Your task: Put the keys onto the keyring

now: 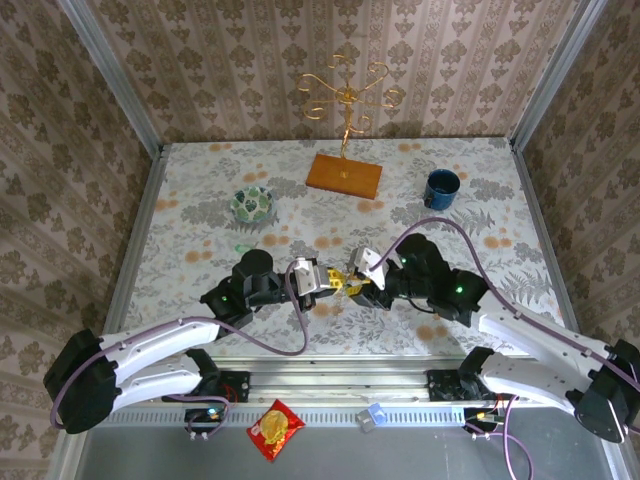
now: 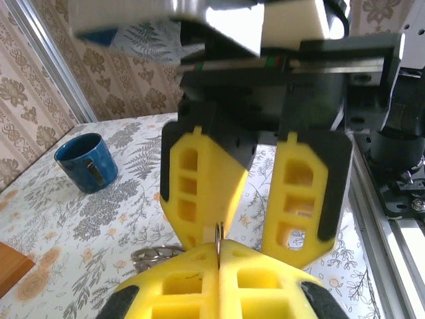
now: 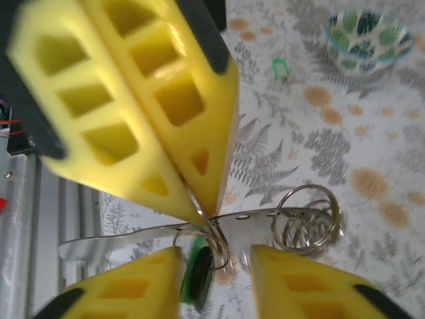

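Observation:
My left gripper (image 1: 325, 280) (image 2: 219, 249) is shut on a thin wire loop of the keyring (image 3: 309, 219), pinching it edge-on. The keyring is a flat silvery strip with several wire rings, hanging well above the table between the two grippers; part of it (image 2: 156, 256) shows left of my fingers. My right gripper (image 1: 352, 285) (image 3: 216, 256) faces the left one with its jaws apart. A green-headed key (image 3: 199, 272) hangs on a small ring between the right fingers, close to the left finger (image 3: 133, 286). Another green key (image 3: 280, 66) lies on the table near the bowl.
A patterned green-white bowl (image 1: 253, 205) (image 3: 365, 33) sits back left. A blue mug (image 1: 440, 187) (image 2: 86, 161) stands back right. A gold wire stand on a wooden base (image 1: 344, 175) is at the back. A red snack packet (image 1: 275, 430) lies off the table's near edge.

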{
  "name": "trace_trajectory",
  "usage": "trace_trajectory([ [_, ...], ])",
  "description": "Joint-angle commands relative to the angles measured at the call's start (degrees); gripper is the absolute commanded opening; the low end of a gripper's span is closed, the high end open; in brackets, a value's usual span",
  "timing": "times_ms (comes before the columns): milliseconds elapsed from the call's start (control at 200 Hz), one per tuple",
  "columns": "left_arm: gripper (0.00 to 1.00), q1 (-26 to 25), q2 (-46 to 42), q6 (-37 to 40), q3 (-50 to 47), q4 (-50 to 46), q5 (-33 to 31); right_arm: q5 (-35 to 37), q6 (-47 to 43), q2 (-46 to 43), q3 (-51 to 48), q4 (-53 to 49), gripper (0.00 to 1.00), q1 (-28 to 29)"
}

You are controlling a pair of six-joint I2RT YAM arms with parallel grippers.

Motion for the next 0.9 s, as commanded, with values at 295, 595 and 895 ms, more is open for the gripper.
trace_trajectory([
  [295,0.00,-0.12,1.24,-0.68,-1.16,7.14,5.83,-3.56,-1.86,-5.03,-3.13,5.04,0.33,-0.46],
  [595,0.00,-0.10,2.10,-2.42,-1.86,11.04,7.52,-4.59,-1.68,-4.13,-3.57,6.47,0.21,-0.38],
  [895,0.05,-0.01,1.96,-2.94,-2.53,10.93,5.15,-5.46,-3.58,-4.02,-2.56,5.84,0.00,-0.40],
])
